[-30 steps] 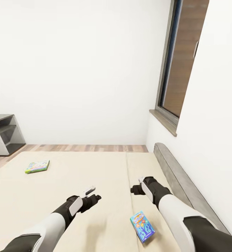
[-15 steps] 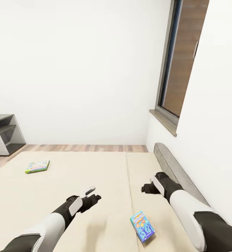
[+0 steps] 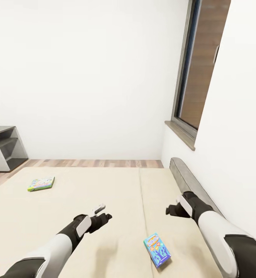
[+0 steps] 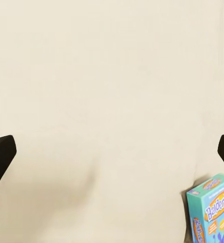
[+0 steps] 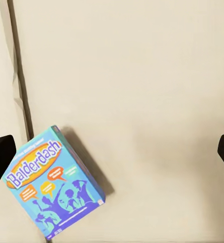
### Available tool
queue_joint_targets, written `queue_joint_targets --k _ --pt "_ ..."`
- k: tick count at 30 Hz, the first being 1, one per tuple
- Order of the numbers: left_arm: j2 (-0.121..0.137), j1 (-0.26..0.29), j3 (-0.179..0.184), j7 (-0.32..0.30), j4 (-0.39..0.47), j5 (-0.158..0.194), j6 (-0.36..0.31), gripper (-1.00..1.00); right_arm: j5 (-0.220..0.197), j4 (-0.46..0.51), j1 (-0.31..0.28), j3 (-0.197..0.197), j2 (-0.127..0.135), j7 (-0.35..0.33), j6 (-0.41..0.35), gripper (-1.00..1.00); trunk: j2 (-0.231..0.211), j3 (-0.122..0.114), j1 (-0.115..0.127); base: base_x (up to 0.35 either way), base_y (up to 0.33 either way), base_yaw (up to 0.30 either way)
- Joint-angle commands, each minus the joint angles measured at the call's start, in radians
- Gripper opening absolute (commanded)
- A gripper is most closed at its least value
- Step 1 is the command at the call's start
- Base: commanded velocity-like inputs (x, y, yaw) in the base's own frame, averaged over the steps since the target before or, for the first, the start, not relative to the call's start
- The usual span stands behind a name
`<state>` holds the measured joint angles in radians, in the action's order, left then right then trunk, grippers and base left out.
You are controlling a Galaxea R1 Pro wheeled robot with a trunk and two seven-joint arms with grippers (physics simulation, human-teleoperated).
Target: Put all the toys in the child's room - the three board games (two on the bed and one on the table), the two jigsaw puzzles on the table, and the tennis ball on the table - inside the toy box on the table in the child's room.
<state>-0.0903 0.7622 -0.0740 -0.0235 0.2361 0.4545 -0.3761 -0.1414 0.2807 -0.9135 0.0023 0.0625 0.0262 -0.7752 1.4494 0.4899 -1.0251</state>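
A small blue board game box (image 3: 157,250) lies on the cream mattress of the bed (image 3: 104,185), near its right side; its lid reads Balderdash (image 5: 53,185), and a corner of it (image 4: 213,212) shows in the left wrist view. A white-and-green game box (image 3: 41,183) lies far off on the mattress's left. My left gripper (image 3: 103,214) hovers over the mattress to the left of the blue box, open and empty (image 4: 112,152). Beyond and to the right of the box, above it, my right gripper (image 3: 172,210) is open too, its fingers wide apart (image 5: 112,152).
A grey headboard (image 3: 189,181) runs along the bed's right side under a window (image 3: 193,77) with a sill. A grey open shelf unit (image 3: 0,148) stands at the far left on the wood plank floor (image 3: 93,163). White walls close off the back and right.
My right arm has swung to the right, toward the headboard, taking its gripper away from the mattress seam. The left arm has barely shifted. Both boxes lie as before.
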Motion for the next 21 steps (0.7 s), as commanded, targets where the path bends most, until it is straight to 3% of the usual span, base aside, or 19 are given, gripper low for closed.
queue_joint_targets --k 1,6,16,21 --pt "-0.001 0.0 -0.008 -0.002 0.001 -0.002 -0.006 1.0 -0.007 0.001 0.0 0.0 0.0 0.003 -0.004 1.0 0.001 0.001 0.0 0.0 0.0 0.0" --pt "-0.001 0.0 -0.015 -0.004 0.018 0.005 -0.015 1.0 -0.009 0.001 0.001 0.001 0.003 0.002 -0.038 1.0 0.001 0.001 0.0 0.0 0.0 0.0" --pt "0.002 0.0 -0.051 -0.003 0.065 0.103 -0.104 1.0 -0.014 0.002 0.001 0.0 0.007 0.002 -0.097 1.0 0.001 0.006 0.0 0.0 0.0 0.0" --pt "0.003 -0.002 -0.053 0.001 0.091 0.118 -0.121 1.0 -0.014 0.001 0.001 -0.001 0.007 0.001 -0.104 1.0 0.001 0.012 0.0 0.0 0.0 0.0"
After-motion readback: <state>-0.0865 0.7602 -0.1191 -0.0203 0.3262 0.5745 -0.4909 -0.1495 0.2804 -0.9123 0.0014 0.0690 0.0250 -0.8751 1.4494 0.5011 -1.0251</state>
